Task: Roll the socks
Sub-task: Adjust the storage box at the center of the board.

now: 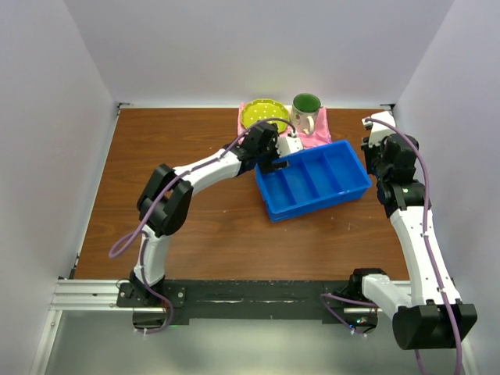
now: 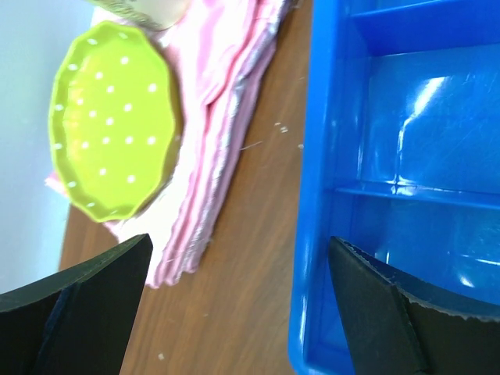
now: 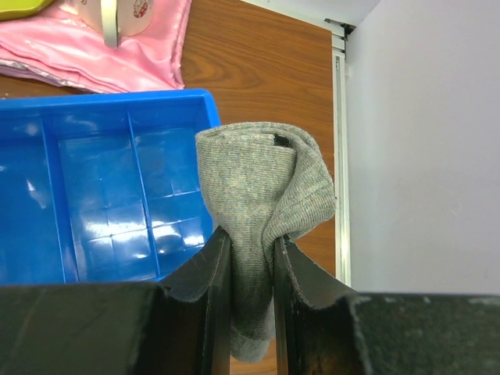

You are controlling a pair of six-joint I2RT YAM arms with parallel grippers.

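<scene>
Socks (image 3: 262, 183): grey knitted bundle, folded over, pinched between the nearly closed fingers of the right gripper (image 3: 251, 254) and rising above them, near the right end of the blue tray (image 3: 117, 100). Left gripper (image 2: 237, 262): jaws spread wide, holding nothing, over the tray's left rim beside the pink cloth (image 2: 226, 101).
</scene>
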